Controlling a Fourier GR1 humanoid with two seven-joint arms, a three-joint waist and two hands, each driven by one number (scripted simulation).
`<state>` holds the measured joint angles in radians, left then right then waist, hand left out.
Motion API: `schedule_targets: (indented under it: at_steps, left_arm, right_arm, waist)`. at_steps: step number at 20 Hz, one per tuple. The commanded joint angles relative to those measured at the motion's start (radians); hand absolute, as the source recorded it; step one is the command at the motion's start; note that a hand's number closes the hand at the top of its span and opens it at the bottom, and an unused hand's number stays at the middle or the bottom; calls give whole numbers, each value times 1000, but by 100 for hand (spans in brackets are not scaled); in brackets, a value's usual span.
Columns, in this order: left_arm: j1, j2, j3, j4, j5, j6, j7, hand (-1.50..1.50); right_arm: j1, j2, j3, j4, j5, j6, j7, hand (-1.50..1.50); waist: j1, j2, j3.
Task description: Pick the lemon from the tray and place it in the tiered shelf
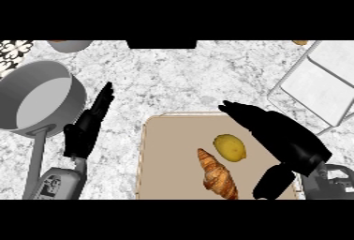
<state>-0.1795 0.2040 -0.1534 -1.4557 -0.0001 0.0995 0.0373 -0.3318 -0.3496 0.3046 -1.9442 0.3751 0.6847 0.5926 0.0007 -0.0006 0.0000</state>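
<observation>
From my head view, the lemon (229, 147) lies on the beige tray (173, 140), just beside a croissant (218, 174). My right robot hand (287, 140) hangs over the tray's right side, fingers straight and thumb spread. It holds nothing, and the lemon sits just left of its palm. The white tiered shelf (314, 82) stands at the upper right on the marble table (180, 79). My left robot hand (86, 129) is open left of the tray, fingers straight, near a grey saucepan (41, 96).
</observation>
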Motion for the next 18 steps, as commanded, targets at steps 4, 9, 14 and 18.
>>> schedule_targets:
  at_steps: [4,9,14,18]
  left_arm:
    - [59,-49,-7,13,-50,-20,-46,0]
    - [-65,-65,30,97,-87,-17,-30,0]
    - [-22,-52,66,-31,-52,-62,54,0]
    - [-9,-39,90,32,-50,-99,-23,0]
  right_arm:
    - [21,58,1,53,116,6,-54,-150]
    - [-2,88,12,109,176,22,-75,-150]
    - [2,117,-13,35,177,114,-13,-150]
    - [-13,174,55,162,297,13,-73,-150]
  waist:
    - [1,1,0]
    - [-1,1,0]
    - [0,0,0]
    - [4,1,0]
